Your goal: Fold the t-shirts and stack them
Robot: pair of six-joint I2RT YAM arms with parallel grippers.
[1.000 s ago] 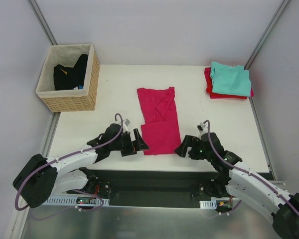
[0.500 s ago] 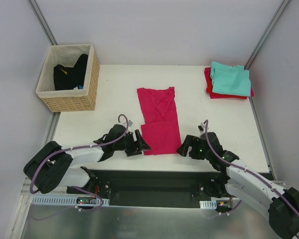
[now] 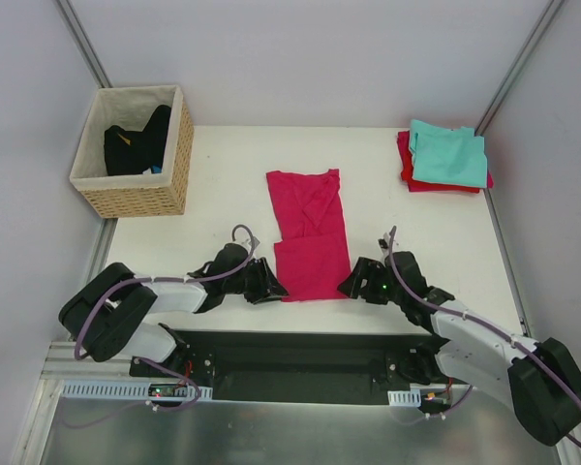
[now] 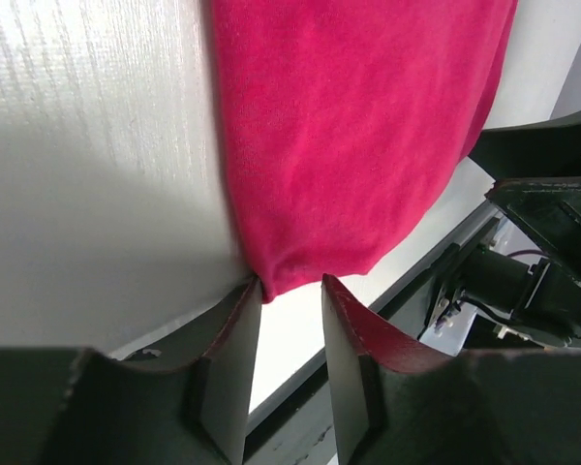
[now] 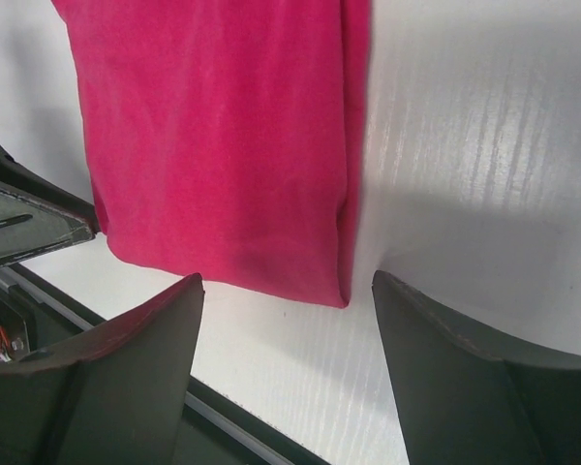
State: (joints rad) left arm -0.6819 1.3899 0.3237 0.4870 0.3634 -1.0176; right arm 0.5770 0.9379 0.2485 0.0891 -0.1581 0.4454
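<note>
A magenta-pink t-shirt (image 3: 310,228) lies on the white table (image 3: 223,184), folded into a long strip, its near end doubled over. My left gripper (image 3: 268,281) lies low at the near left corner. In the left wrist view the pink t-shirt (image 4: 349,126) ends in a corner that pokes between the tips of the left gripper (image 4: 290,291); the jaws stand narrow with a gap, and the cloth touches only the left finger. My right gripper (image 3: 353,284) is at the near right corner. The right gripper (image 5: 286,286) is open wide, and the shirt (image 5: 213,145) ends just ahead of it. A teal t-shirt (image 3: 448,155) lies folded on a red t-shirt (image 3: 407,174) at the far right.
A wicker basket (image 3: 136,199) with dark clothes in it stands at the far left corner. The table's front edge and a black rail (image 3: 300,349) run just on the near side of both grippers. Grey walls close in the left, right and far sides.
Both grippers slid in toward the pink shirt's near corners. The left jaws narrowed a lot around the corner; the right jaws narrowed a little.
</note>
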